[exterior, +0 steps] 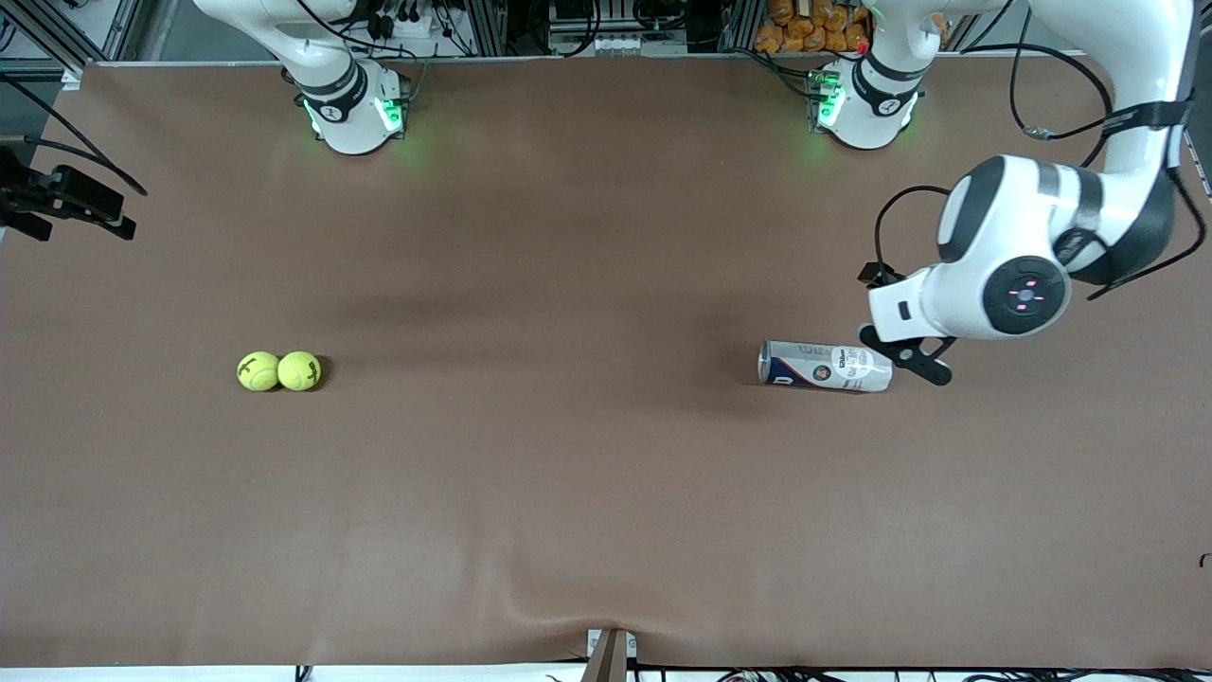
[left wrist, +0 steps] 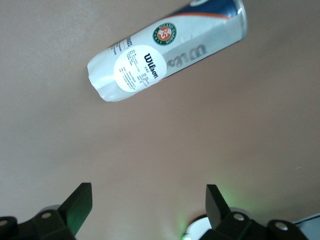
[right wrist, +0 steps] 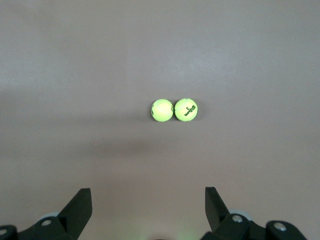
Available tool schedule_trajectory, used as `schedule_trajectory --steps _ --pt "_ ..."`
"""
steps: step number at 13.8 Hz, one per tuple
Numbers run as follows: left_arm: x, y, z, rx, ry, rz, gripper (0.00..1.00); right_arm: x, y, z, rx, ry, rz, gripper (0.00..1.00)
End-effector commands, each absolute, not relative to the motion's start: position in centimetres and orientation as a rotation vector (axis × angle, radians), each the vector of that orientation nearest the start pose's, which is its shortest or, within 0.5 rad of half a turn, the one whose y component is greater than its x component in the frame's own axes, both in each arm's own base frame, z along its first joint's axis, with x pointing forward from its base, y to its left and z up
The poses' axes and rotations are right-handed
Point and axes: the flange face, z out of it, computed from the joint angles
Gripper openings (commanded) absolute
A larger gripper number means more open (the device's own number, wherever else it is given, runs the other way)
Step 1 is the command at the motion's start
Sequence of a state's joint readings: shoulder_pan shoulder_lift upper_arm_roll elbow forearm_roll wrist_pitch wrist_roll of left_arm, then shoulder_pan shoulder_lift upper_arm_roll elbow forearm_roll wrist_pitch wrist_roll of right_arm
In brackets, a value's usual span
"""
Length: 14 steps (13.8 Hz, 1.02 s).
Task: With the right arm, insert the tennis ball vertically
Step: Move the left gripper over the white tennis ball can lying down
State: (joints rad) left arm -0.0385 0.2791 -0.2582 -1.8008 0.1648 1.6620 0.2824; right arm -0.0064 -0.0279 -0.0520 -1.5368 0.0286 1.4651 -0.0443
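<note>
Two yellow-green tennis balls (exterior: 258, 370) (exterior: 299, 370) lie touching on the brown table toward the right arm's end. In the right wrist view the balls (right wrist: 162, 110) (right wrist: 185, 110) look small and far below. My right gripper (right wrist: 148, 192) hangs open and empty, high over the table. A white and blue tennis can (exterior: 824, 366) lies on its side toward the left arm's end. Its metal-rimmed mouth points to the table's middle. My left gripper (exterior: 909, 358) hovers open and empty at the can's rounded closed end (left wrist: 100, 82), with its fingers (left wrist: 80, 200) apart from the can.
My black right gripper with its cables (exterior: 66, 199) juts in high over the table edge at the right arm's end. Both arm bases (exterior: 355, 109) (exterior: 866, 104) stand along the table's robot side. The brown cloth bulges in a fold (exterior: 606, 620) at the edge nearest the front camera.
</note>
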Motion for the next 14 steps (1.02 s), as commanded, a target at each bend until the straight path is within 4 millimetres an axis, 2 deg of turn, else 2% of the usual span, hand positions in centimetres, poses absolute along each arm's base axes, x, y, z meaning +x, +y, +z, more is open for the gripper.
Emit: schedule_trajectory --steps 1,3,4,6,8,10,13,14 --pt "54.2 -18.2 35.1 -2.664 1.109 0.507 1.0 52.6 -3.1 65.1 -3.088 0.012 0.057 1.0" --pt "54.0 -19.5 33.1 -2.609 1.23 0.471 1.0 52.6 -3.1 65.0 -3.088 0.01 0.057 1.0" --pt "54.3 -19.3 31.9 -2.556 1.309 0.461 1.0 52.7 -3.1 65.0 -3.088 0.01 0.052 1.0" --pt "54.4 -19.1 31.0 -2.497 1.43 0.451 1.0 52.6 -3.1 65.0 -3.088 0.01 0.057 1.0" --pt "55.0 -19.0 29.1 -2.353 1.594 0.456 1.0 52.7 -3.1 65.0 -3.088 0.012 0.052 1.0" --pt "55.1 -18.8 28.2 -2.284 1.71 0.458 1.0 52.6 -3.1 65.0 -3.088 0.008 0.057 1.0" --pt "54.3 -18.6 26.7 -2.174 1.778 0.471 1.0 52.7 -3.0 65.0 -3.088 0.008 0.052 1.0" --pt "54.1 -19.1 26.3 -2.143 1.798 0.463 1.0 52.8 -2.9 65.1 -3.088 0.005 0.047 1.0"
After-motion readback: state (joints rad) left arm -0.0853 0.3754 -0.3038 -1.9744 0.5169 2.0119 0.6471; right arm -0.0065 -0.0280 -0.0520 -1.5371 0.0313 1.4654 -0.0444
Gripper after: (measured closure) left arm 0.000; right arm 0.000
